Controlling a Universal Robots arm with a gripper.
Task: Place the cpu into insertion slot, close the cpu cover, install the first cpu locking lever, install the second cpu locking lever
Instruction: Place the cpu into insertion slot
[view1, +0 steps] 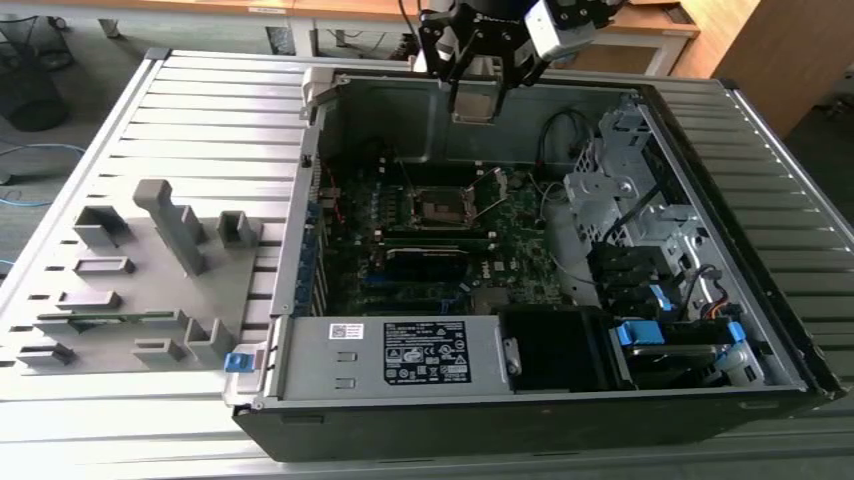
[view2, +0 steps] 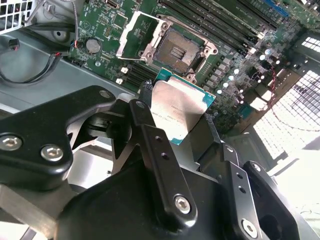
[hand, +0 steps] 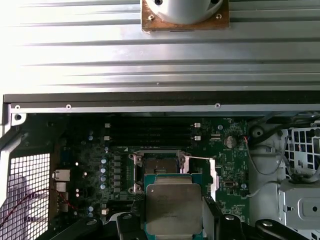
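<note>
My gripper hangs above the far wall of the open computer case, shut on the cpu, a flat square chip with a silver top and green rim. Both wrist views show the chip clamped by its edges between the two black fingers, and it also appears as the cpu. Below it lies the insertion slot, a dark square socket, bare and uncovered. The cpu cover is swung open beside the slot. The chip is held well above the board, apart from the socket.
Long black memory slots run beside the socket. A power supply sits at the case's near end, and a drive cage with cables is on the exterior view's right. A grey fixture plate with blocks lies on the slatted table.
</note>
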